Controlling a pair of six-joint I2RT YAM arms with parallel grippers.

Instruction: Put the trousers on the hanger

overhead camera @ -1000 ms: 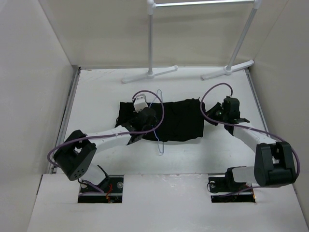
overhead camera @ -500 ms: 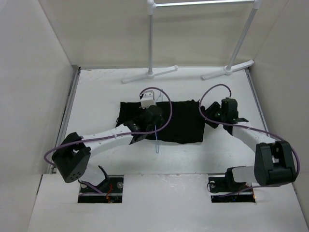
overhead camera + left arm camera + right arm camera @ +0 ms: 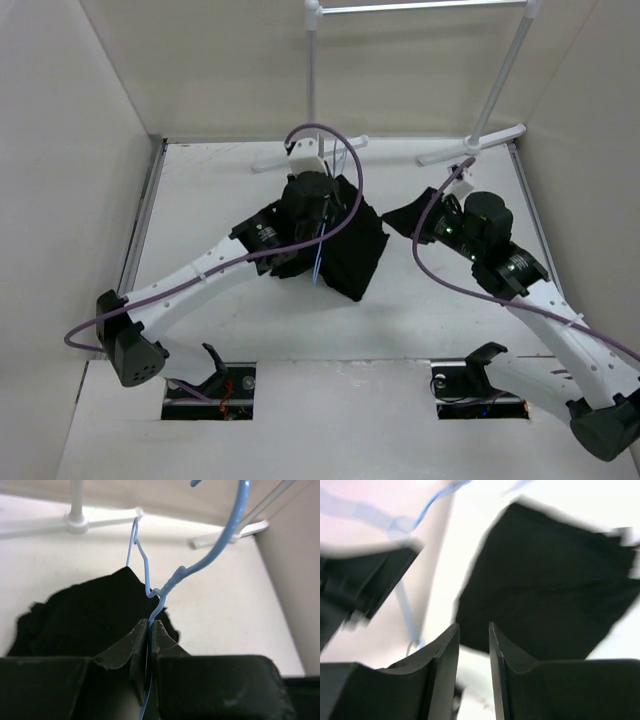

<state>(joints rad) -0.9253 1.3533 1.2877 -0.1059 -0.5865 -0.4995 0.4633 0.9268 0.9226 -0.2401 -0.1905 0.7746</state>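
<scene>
Left arm raised and swung toward rack (image 3: 312, 80) since a second ago, taking hanger (image 3: 167, 583) and trousers (image 3: 90, 615) along. Left gripper (image 3: 150, 627) clamped on hanger wire below twisted neck; trousers hang bunched just ahead. Right gripper (image 3: 474, 630) jaws slightly parted, empty, trousers just ahead.

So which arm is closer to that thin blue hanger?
The left. The left gripper is clamped on the hanger, on its wire below the hook. The right gripper is off to the hanger's right, fingers apart and empty, facing the trousers.
</scene>
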